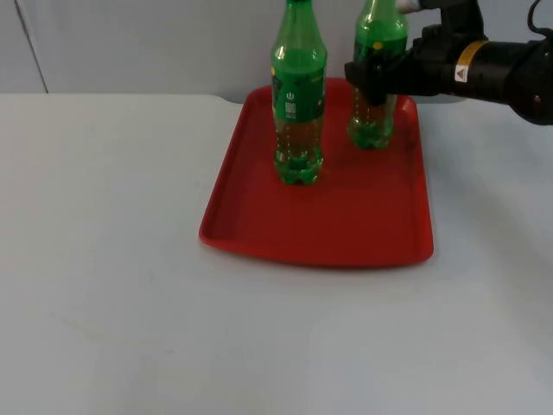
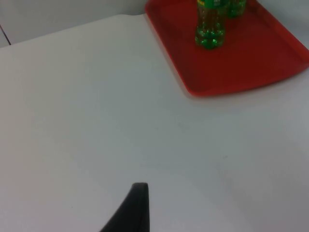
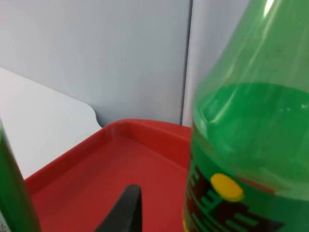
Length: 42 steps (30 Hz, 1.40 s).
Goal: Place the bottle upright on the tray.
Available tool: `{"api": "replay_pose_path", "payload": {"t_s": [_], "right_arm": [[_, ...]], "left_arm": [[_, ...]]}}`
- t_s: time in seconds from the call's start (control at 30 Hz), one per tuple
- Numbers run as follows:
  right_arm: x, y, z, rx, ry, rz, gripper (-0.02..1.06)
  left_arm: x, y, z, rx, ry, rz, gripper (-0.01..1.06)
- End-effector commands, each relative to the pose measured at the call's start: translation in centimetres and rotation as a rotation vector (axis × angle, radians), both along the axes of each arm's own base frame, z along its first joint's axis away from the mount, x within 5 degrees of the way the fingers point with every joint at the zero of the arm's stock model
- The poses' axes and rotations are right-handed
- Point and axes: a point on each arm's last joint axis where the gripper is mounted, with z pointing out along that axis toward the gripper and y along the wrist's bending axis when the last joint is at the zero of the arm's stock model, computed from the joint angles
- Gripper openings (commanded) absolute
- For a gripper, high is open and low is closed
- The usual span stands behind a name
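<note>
Top view: two green bottles stand upright on the red tray [image 1: 337, 233], the right gripper [image 1: 373, 79] open around the far one.

The far bottle [image 1: 375, 78] stands at the tray's far right part, its base on the tray floor; the gripper is open around the label at mid-height, and the right wrist view has its green body [image 3: 251, 145] close up over the tray's rim [image 3: 145, 128]. The second bottle [image 1: 298, 95] stands free, left of it and nearer the camera. The left arm waits over the bare table [image 2: 96, 121], with one left fingertip [image 2: 133, 210] visible; I cannot tell whether the left gripper is open.
</note>
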Motion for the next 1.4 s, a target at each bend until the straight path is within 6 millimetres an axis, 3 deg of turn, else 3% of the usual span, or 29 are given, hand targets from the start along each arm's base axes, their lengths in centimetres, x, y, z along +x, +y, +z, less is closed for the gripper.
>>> {"api": "replay_pose_path", "payload": {"t_s": [0.0,0.4,0.83,1.13,1.37], "right_arm": [[0.0,-0.1,0.0,0.012,0.019,-0.01,1.05],[-0.4,-0.8,1.3,-0.05,0.157,-0.121,1.05],[-2.4,0.9,1.6,-0.221,0.336,-0.204,1.05],[-4.6,0.0,4.0,-0.312,0.549,-0.274,1.05],[-7.5,0.1,6.9,-0.413,0.721,-0.078,1.05]], "left_arm": [[0.1,0.0,-0.1,-0.004,-0.005,0.004,1.05],[0.1,0.0,-0.1,-0.004,-0.005,0.004,1.05],[0.1,0.0,-0.1,-0.004,-0.005,0.004,1.05],[0.1,0.0,-0.1,-0.004,-0.005,0.004,1.05],[0.1,0.0,-0.1,-0.004,-0.005,0.004,1.05]]}}
